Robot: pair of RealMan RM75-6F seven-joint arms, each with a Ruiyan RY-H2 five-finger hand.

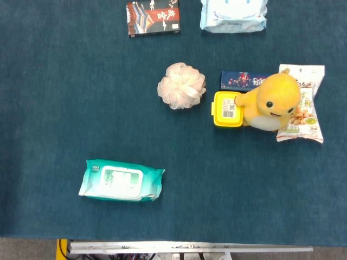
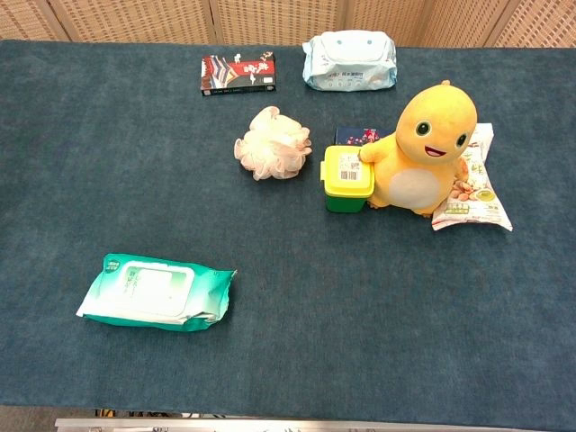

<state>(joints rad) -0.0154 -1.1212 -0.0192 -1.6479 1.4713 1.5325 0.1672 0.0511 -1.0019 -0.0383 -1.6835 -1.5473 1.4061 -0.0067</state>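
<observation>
A blue cloth [image 1: 65, 108] covers the tabletop, and many things lie on it. No hand shows in either view, so nobody can tell if the fingers are apart or together.

Near the front left corner lies a green pack of wipes [image 1: 121, 181]. It lies flat, with its white flap on top, far from all the other things.

In the middle of the tabletop sits a fluffy pink bath puff [image 1: 181, 85]. It touches nothing.

To the right of the puff stands a small yellow box [image 1: 227, 109] with a white label on its lid. The chest view shows that the box is green under the yellow lid. A yellow toy duck [image 1: 274, 101] stands upright right beside the box, on the side toward the right edge. One of its little arms rests on the lid. The duck has a white tummy and a smiling mouth.

Behind the box and the duck lies a flat dark blue box [image 1: 242, 80], partly hidden by them. Under the duck's other side lies a bag of nuts [image 1: 305, 103], close to the right edge. The duck covers part of the bag.

At the back edge lie two more things. One is a black and red box [image 1: 153, 17], lying flat. The other is a light blue pack of wipes [image 1: 233, 15], to the right of it. They lie apart from each other.
</observation>
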